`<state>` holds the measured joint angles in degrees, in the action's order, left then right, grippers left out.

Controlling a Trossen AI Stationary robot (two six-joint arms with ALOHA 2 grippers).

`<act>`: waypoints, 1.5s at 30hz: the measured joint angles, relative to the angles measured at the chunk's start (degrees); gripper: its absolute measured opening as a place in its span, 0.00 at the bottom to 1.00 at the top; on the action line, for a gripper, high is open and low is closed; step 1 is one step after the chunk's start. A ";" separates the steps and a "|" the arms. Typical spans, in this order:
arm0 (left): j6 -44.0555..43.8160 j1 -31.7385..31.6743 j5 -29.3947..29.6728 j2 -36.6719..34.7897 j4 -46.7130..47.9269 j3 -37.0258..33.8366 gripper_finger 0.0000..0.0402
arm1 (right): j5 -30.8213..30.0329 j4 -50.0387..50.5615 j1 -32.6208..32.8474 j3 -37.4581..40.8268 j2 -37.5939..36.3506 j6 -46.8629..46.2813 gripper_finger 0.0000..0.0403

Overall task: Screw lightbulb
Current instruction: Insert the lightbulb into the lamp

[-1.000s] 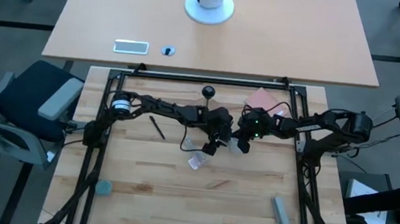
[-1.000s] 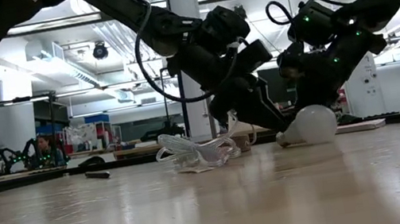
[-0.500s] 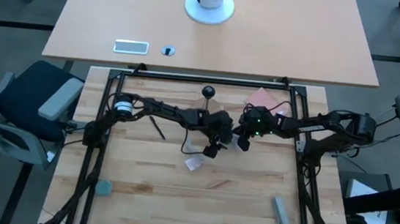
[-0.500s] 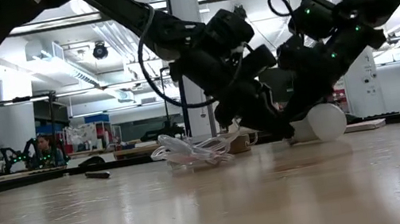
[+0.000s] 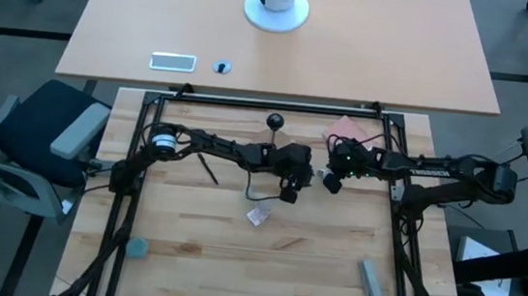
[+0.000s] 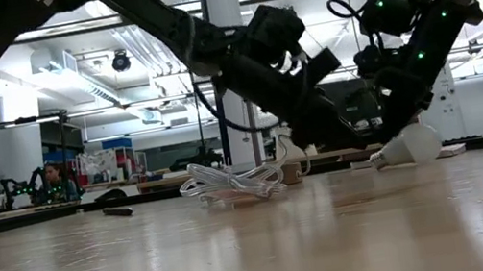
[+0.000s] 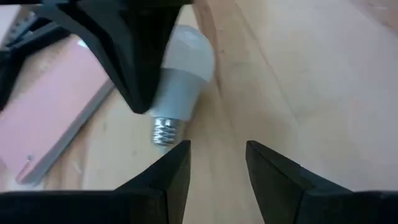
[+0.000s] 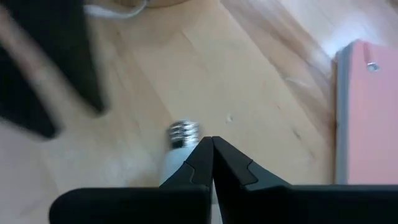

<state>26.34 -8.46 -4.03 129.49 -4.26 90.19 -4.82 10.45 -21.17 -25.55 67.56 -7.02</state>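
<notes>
The white lightbulb (image 6: 413,145) lies on its side on the table, resting on its globe. Its silvery screw base (image 7: 165,130) points toward my left gripper. My right gripper (image 8: 212,144) is shut and comes down onto the bulb (image 8: 173,169) from above. My left gripper (image 7: 216,155) is open and empty, a short way from the screw base, with its fingers slanting down toward the right and low over the table. In the high view the two grippers face each other at mid-table, the left (image 5: 293,192) and the right (image 5: 332,182). The black ball socket (image 5: 274,122) stands farther back. My right gripper touches the bulb's white body near its neck (image 7: 163,74) with the outer side of its shut fingers (image 7: 134,68). The fingers slant down from the table's right side. The bulb lies on the table and is not pinched; the exact place of touch is hidden by the fingers.
A pink flat pad (image 5: 346,129) lies just behind the bulb. A clear packet (image 5: 257,215) lies nearer the front, beside a white cord (image 6: 229,181). A black pen (image 5: 207,169) lies to the left. A teal piece (image 5: 138,248) and a grey block (image 5: 370,280) lie near the front edge.
My right gripper has gone toward the table's right edge and a little toward the far edge. The bulb has slid along the table with it, still on its side. My left gripper has followed toward the right, staying open. The packet has stayed where it was.
</notes>
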 joint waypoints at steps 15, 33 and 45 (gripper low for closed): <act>0.63 -0.21 0.02 0.65 -4.83 0.00 0.36 | -7.83 13.22 -0.39 -6.49 -6.86 -6.67 0.00; 5.10 -0.60 -3.04 2.51 -6.24 -0.02 0.36 | -2.72 14.44 -0.59 -1.99 -3.63 -14.94 0.00; 6.19 -0.54 -3.05 2.58 -5.37 -0.11 0.36 | 9.33 -4.77 -0.60 -1.93 12.61 -8.69 0.00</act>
<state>32.53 -9.00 -7.08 132.07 -9.63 90.08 4.51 5.68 -21.77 -27.49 80.17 -15.71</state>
